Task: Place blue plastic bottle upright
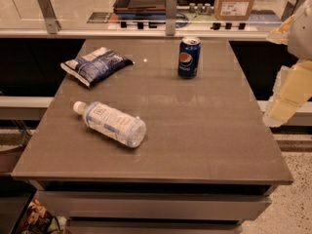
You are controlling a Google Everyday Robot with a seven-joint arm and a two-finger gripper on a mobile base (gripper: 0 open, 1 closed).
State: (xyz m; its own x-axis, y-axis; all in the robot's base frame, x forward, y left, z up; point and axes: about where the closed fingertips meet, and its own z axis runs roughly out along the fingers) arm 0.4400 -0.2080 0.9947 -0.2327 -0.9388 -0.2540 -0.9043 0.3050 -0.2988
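Note:
The blue plastic bottle point(111, 123) lies on its side on the front left part of the grey table point(204, 130). Its white cap points to the back left and its white-and-blue label faces up. My gripper point(285, 99) hangs off the table's right edge, cream-coloured and partly cut off by the picture edge. It is far from the bottle and touches nothing.
A dark blue Pepsi can point(188, 57) stands upright at the back centre-right. A flat blue-and-white snack bag point(95, 64) lies at the back left. Behind the table runs a counter rail with metal posts point(171, 12) and a cardboard box point(236, 1).

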